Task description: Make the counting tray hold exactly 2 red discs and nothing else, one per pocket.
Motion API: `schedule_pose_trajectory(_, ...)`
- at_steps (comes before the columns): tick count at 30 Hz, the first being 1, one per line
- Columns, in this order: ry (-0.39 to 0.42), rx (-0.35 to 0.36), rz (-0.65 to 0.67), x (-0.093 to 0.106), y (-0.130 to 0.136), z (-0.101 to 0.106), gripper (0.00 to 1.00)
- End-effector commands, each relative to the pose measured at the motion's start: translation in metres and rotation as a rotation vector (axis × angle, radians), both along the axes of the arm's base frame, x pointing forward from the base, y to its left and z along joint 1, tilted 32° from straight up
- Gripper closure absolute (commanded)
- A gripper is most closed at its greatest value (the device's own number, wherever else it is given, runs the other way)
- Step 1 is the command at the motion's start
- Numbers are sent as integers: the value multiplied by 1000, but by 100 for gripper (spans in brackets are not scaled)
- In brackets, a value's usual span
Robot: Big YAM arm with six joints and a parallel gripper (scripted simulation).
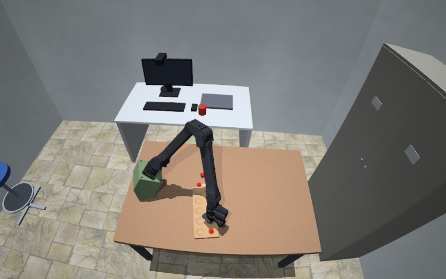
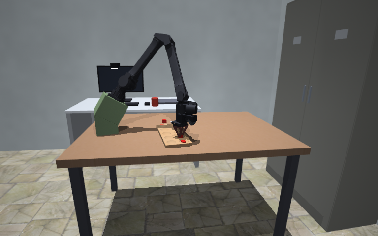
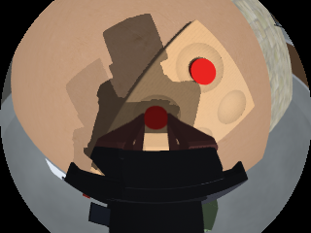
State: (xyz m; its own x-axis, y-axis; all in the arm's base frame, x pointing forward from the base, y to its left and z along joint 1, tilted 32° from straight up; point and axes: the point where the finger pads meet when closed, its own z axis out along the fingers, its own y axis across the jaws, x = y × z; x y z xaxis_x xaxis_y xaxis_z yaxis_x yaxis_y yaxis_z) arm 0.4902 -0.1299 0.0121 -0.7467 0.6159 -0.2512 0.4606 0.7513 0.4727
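Over counting tray (image 1: 197, 203): end effector (image 3: 155, 131) clamped on red disc (image 3: 155, 116).

My arm (image 1: 207, 162) bends up high at the elbow, then reaches straight down. My gripper (image 2: 180, 134) points down, its fingers squeezed tight on a red disc (image 3: 155, 116).

The arm (image 1: 210, 172) hides part of the counting tray (image 1: 197, 221) in the top view.
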Motion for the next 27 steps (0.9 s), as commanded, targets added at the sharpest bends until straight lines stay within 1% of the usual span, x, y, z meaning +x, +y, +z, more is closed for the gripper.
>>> schedule_pose_trajectory(1, -19, -10, -3, 19, -5, 2, 100)
schedule_pose_trajectory(7, -18, -9, 1, 19, -3, 1, 100)
schedule_pose_trajectory(8, -18, -9, 1, 19, -3, 1, 67)
schedule_pose_trajectory(27, -18, -10, 1, 19, -3, 1, 67)
